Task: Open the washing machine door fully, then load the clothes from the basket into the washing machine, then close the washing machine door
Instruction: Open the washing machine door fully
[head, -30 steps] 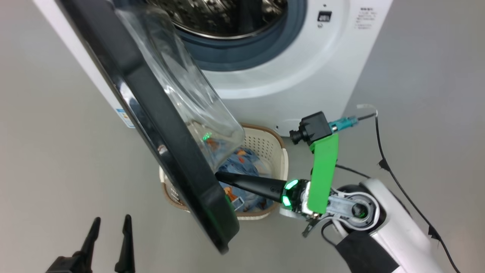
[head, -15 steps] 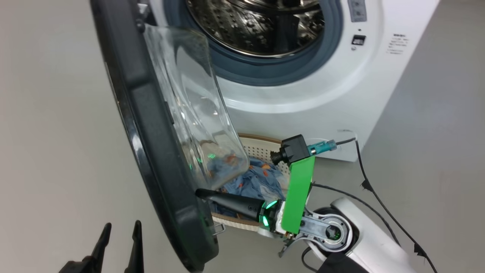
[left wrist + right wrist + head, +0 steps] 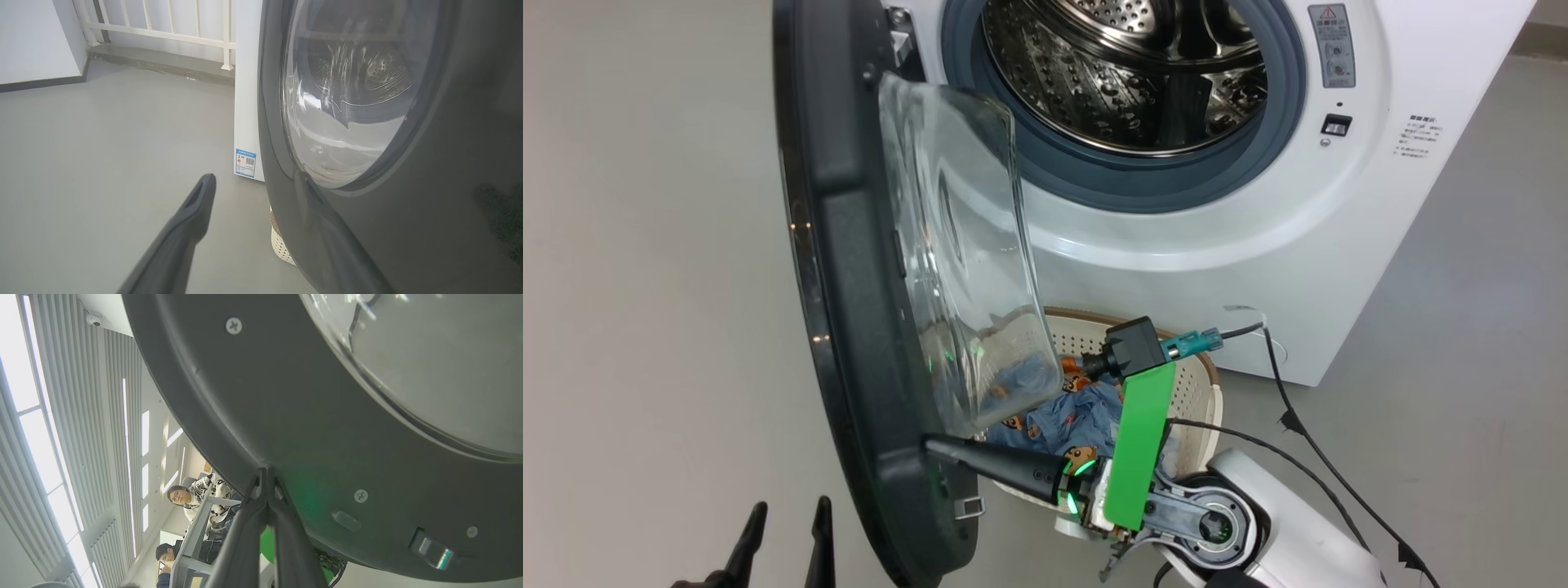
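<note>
The white washing machine stands with its steel drum exposed. Its black round door hangs swung out to the left, the clear glass bowl facing the opening. My right gripper is shut, holding nothing, its tip pressed against the door's inner rim; the shut fingertips touch that rim. Below the door sits the cream basket holding blue bear-print clothes. My left gripper stands open at the lower left, on the door's outer side, apart from it.
Grey floor spreads left of the door. A blue label sticker marks the machine's side. A white railing runs along the far wall. Black cables trail beside my right arm. Two people sit at a desk behind.
The head camera has shifted up and left. The door has swung further out from the machine, with my shut right gripper staying against its inner rim. The left gripper stays open.
</note>
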{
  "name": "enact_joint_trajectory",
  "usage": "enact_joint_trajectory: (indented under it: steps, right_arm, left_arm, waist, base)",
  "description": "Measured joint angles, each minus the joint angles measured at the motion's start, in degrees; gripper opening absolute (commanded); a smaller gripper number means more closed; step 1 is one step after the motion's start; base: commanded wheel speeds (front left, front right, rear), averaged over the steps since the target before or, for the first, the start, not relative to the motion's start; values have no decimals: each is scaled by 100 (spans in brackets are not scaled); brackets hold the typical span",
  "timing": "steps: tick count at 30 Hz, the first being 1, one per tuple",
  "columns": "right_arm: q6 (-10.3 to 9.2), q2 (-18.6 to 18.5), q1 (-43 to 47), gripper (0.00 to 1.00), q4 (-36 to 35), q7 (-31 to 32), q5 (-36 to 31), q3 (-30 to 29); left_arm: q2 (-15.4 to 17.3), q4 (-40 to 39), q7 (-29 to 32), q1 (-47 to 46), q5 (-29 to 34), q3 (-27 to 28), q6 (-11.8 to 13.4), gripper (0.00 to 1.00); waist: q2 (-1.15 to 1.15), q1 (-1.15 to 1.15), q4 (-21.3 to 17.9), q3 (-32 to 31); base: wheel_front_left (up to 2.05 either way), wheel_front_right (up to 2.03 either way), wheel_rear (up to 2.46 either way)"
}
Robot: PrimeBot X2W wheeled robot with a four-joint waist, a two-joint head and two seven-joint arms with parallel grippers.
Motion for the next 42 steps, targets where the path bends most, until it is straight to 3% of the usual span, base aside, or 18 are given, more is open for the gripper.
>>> enact_joint_trajectory:
  steps: [6, 7, 8, 9, 11, 12, 17, 22, 23, 25, 28, 33, 38, 42]
  right_arm:
    - [1, 14, 0, 0, -16, -109, -44, 49]
    - [1, 16, 1, 9, -35, -164, -107, 51]
    - [1, 20, 1, 34, -55, -234, -168, 46]
    - [1, 22, 1, 34, -76, -280, -257, 43]
    - [0, 12, 6, 92, -141, -341, -500, 44]
    - [1, -11, 8, 100, -207, -400, -594, 45]
    - [0, -426, 126, 100, -670, -1056, -1187, 104]
    - [1, -1201, 152, 100, -966, -2485, -2297, 605]
    - [1, -1523, 152, 100, -899, -3257, -2781, 905]
    - [1, -1797, 144, 100, -672, -3969, -3207, 1144]
    - [1, -2070, 171, 100, -256, -4276, -3695, 1118]
    - [1, -2034, 880, 100, -123, -4292, -4740, -468]
    - [1, -1645, 2111, 100, -240, -4294, -5392, -2080]
    - [1, -1219, 2838, 100, -449, -4294, -5867, -2991]
  left_arm:
    - [2, -1, 0, 4, 0, 42, 1, 100]
    - [1, -1, 0, 4, 0, 60, 2, 100]
    - [1, -2, 0, 4, 0, 86, 4, 100]
    - [2, -2, 0, 4, 0, 112, 10, 100]
    - [2, -8, 0, 4, 0, 159, 10, 100]
    - [2, -10, 0, 5, 0, 192, 11, 100]
    - [3, -33, 0, 50, 2, 404, 52, 100]
    - [3, -86, 0, 137, 3, 614, 49, 100]
    - [3, -92, 0, 153, 20, 688, 48, 100]
    - [3, -103, 0, 226, 59, 733, 47, 100]
    - [2, -104, 0, 305, 59, 821, 49, 100]
    - [2, -122, 1, 349, 59, 911, 53, 100]
    - [1, -135, 0, 359, 59, 964, 55, 100]
    - [2, -144, 0, 395, 59, 1025, 56, 100]
  waist:
    - [0, 0, 2, -52]
    - [0, 0, -7, -64]
    - [0, 0, -20, -77]
    - [0, 0, -35, -92]
    - [0, 0, -73, -127]
    - [0, 0, -96, -147]
    - [0, 0, -231, -273]
    - [0, 0, -421, -368]
    - [0, 0, -513, -400]
    - [0, 0, -610, -426]
    - [0, 0, -753, -464]
    - [0, 0, -978, -503]
    - [0, 0, -1125, -530]
    - [0, 0, -1211, -530]
  base:
    - [0, 0, 0]
    - [0, 0, 0]
    - [0, 0, 0]
    - [0, 0, 0]
    - [0, 0, 0]
    - [0, 0, 0]
    - [0, 0, 0]
    - [0, 0, 0]
    - [0, 0, 0]
    - [0, 0, 0]
    - [0, 0, 0]
    - [0, 0, 0]
    - [0, 0, 0]
    - [0, 0, 0]
